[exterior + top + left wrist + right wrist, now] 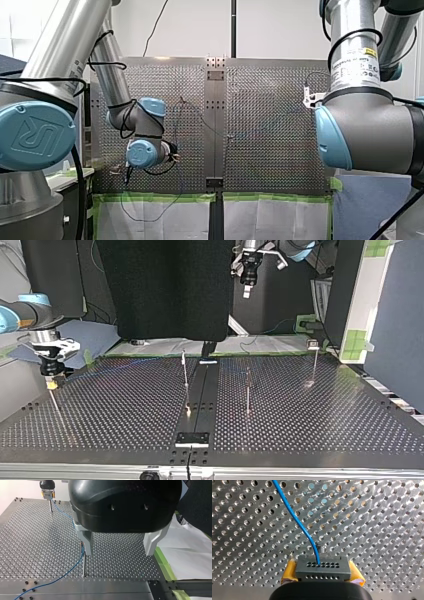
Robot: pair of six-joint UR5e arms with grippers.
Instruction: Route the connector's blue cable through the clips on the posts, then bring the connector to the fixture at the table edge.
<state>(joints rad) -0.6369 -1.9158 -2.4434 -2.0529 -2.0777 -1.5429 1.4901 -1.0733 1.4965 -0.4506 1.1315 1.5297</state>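
In the right wrist view the grey connector (322,567) sits between my right gripper's (323,576) yellow pads (290,571), which lie against its two sides. The blue cable (298,521) rises out of its top face. In the top view this gripper (50,381) stands over a thin post at the view's left. My left gripper (118,553) hangs open above the table, one finger beside a clip post (84,563) that the cable (67,571) runs past. Far ahead of it, my right gripper (47,495) shows yellow pads.
Four thin posts (185,370) (247,392) (314,362) stand on the perforated table (325,420). A black bracket (191,439) sits at the near edge of the centre strip in the top view. Green tape and white sheets edge the table (160,210).
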